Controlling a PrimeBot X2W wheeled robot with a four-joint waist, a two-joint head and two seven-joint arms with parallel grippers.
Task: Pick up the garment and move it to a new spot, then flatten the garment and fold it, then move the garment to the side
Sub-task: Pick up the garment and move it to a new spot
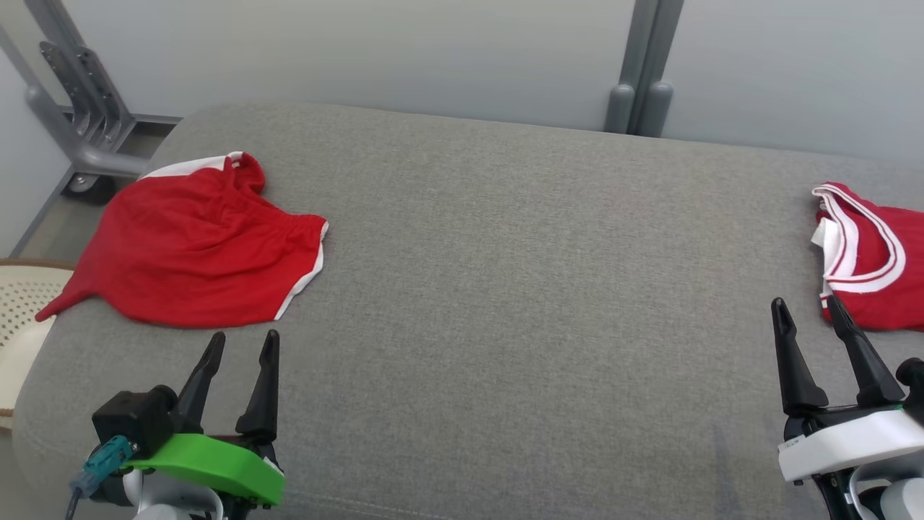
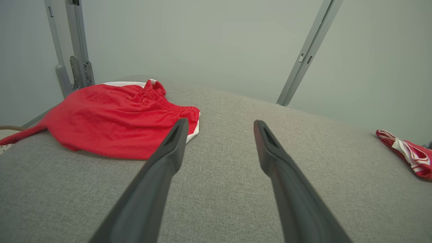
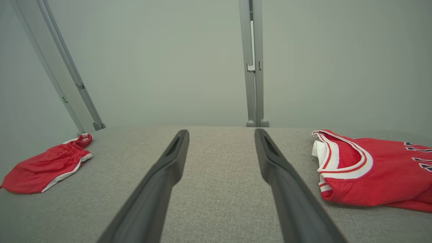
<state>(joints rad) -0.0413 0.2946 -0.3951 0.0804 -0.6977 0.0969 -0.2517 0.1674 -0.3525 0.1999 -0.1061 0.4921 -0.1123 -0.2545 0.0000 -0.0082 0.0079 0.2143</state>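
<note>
A crumpled pair of red shorts with white trim point(image 1: 195, 245) lies at the far left of the grey padded surface point(image 1: 505, 289). My left gripper point(image 1: 245, 335) hovers open just in front of that garment, apart from it; in the left wrist view the shorts point(image 2: 114, 121) sit left of the open fingers point(image 2: 221, 121). A red jersey with white-striped edging point(image 1: 877, 267) lies folded at the right edge. My right gripper point(image 1: 805, 300) stands open beside it, its right fingertip close to the cloth. In the right wrist view the jersey point(image 3: 378, 175) lies right of the gripper point(image 3: 221, 131) and the shorts point(image 3: 44, 167) far left.
A grey metal frame point(image 1: 79, 94) rises behind the surface's back-left corner and a grey post point(image 1: 642, 72) at the back right. A cream perforated basket point(image 1: 18, 310) sits off the left edge. Bare grey fabric spans between the two garments.
</note>
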